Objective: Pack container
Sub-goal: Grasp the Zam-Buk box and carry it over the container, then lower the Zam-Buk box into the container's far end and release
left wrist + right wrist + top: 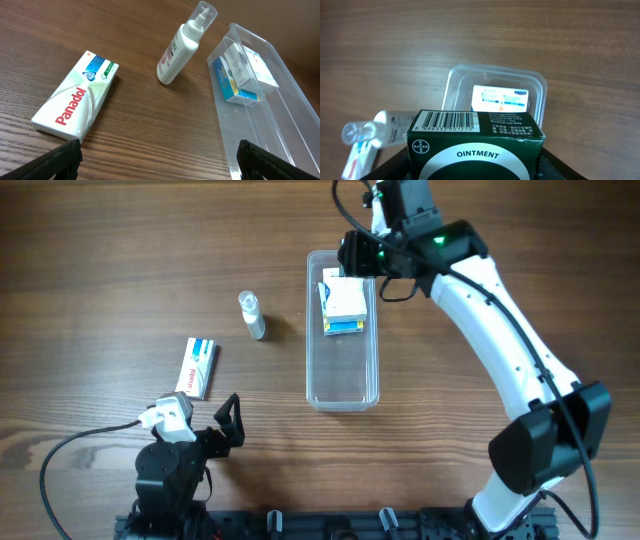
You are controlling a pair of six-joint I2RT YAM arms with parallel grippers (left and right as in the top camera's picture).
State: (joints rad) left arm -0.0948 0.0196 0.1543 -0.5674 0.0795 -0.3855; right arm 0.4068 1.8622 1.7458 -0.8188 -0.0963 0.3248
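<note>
The clear container (343, 380) lies lengthwise at the table's middle, with small white and blue boxes (343, 302) stacked in its far half. My right gripper (358, 254) hovers over the container's far end, shut on a dark green ointment box (475, 145). Past that box the right wrist view shows the container (495, 70) and a white-blue box (500, 97) inside it. My left gripper (228, 422) is open and empty at the front left. The left wrist view shows the container (260, 135) to its right.
A white Panadol box (198, 367) lies flat left of the container, close ahead of the left gripper (160, 160). A small white bottle with a clear cap (252, 315) stands upright between the Panadol box (77, 100) and the container.
</note>
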